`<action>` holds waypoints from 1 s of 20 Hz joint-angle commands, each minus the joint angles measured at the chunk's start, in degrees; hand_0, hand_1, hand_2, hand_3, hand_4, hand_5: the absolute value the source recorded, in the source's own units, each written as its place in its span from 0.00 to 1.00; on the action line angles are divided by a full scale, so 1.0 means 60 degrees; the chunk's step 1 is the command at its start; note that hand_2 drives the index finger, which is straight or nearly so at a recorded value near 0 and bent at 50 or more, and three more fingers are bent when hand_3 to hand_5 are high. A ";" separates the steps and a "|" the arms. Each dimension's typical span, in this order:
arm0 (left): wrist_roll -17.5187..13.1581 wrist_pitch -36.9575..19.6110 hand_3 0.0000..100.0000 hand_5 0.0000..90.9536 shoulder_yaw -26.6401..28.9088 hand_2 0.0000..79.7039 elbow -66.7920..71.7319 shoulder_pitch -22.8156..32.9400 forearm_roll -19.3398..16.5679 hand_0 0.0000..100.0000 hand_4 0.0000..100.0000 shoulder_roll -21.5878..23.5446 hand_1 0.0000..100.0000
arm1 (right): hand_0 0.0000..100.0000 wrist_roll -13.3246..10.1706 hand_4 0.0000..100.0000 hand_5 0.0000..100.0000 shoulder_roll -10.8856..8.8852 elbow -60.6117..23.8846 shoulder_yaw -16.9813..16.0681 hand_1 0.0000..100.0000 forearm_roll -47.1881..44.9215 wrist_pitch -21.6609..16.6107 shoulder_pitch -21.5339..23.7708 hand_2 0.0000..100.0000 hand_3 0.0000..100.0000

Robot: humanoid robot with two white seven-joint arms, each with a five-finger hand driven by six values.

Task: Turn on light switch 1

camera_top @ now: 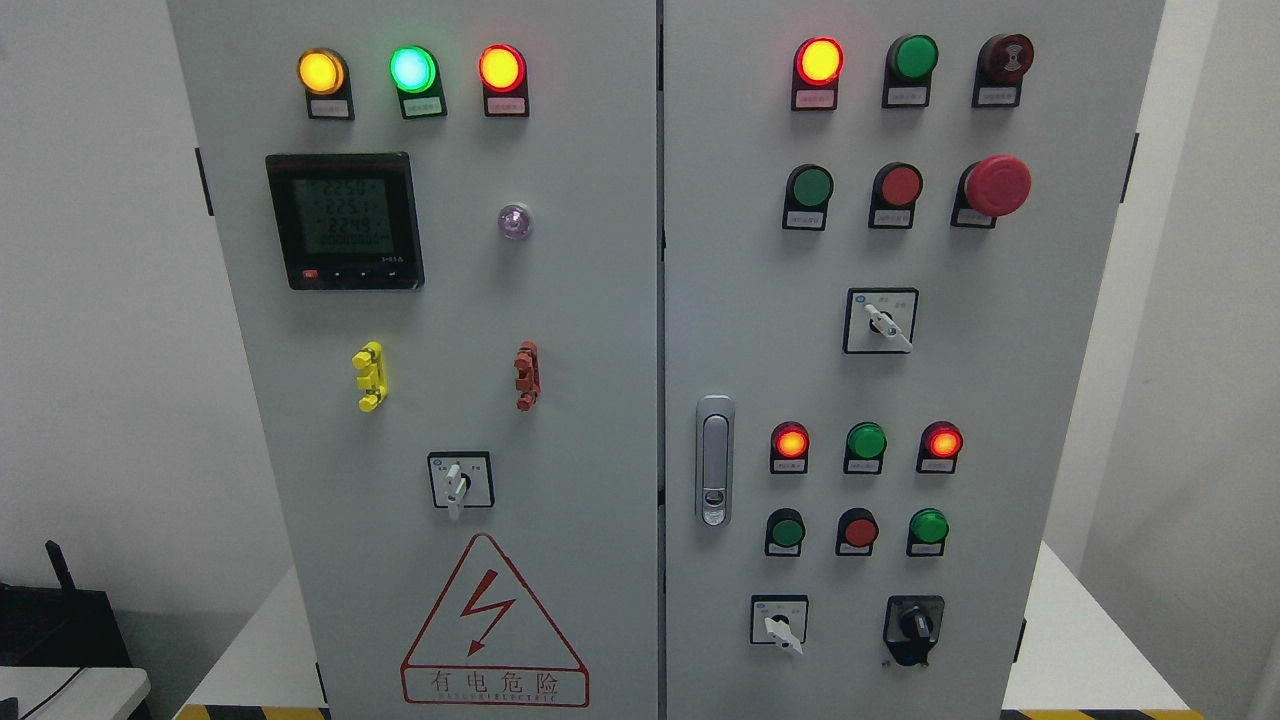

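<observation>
Cabinet (600, 400): grey painted sheet steel, two flat doors, full frame. Meter (344, 221): square black bezel, lit green display, upper left door. Warning triangle (493, 622): red outline, lower left. Door latch (714, 460): chromed oval. Rotary selector switches, white levers on square plates: left door (460, 480), right door middle (881, 320), bottom right (779, 620); numbering illegible. Robot hands: neither visible; state cannot be told.

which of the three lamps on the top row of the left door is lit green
The middle lamp glows green. The lamp to its left shines amber and the one to its right shines red-orange. No robot hand is in view.
</observation>
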 commanded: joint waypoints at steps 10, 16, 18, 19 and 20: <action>0.0805 0.0899 0.74 0.81 -0.2546 0.68 -0.0449 -0.1344 -0.0607 0.07 0.79 -0.0565 0.40 | 0.12 0.0006 0.00 0.00 0.0000 0.0000 0.0191 0.39 -0.0249 0.0005 0.0000 0.00 0.00; 0.1259 0.1557 0.73 0.80 -0.2957 0.68 -0.0405 -0.1871 -0.0666 0.06 0.78 -0.0844 0.42 | 0.12 0.0006 0.00 0.00 0.0000 0.0000 0.0191 0.39 -0.0249 0.0005 0.0000 0.00 0.00; 0.1406 0.1718 0.73 0.78 -0.3118 0.68 -0.0405 -0.1974 -0.0666 0.06 0.78 -0.0858 0.45 | 0.12 0.0006 0.00 0.00 0.0000 0.0000 0.0191 0.39 -0.0249 0.0005 0.0000 0.00 0.00; 0.1420 0.1792 0.73 0.78 -0.3133 0.68 -0.0405 -0.2033 -0.0767 0.05 0.78 -0.0887 0.46 | 0.12 0.0006 0.00 0.00 0.0000 0.0000 0.0191 0.39 -0.0249 0.0005 0.0000 0.00 0.00; 0.1435 0.1879 0.73 0.78 -0.3162 0.68 -0.0405 -0.2164 -0.0957 0.05 0.78 -0.1004 0.48 | 0.12 0.0006 0.00 0.00 0.0000 0.0000 0.0176 0.39 -0.0249 0.0005 0.0000 0.00 0.00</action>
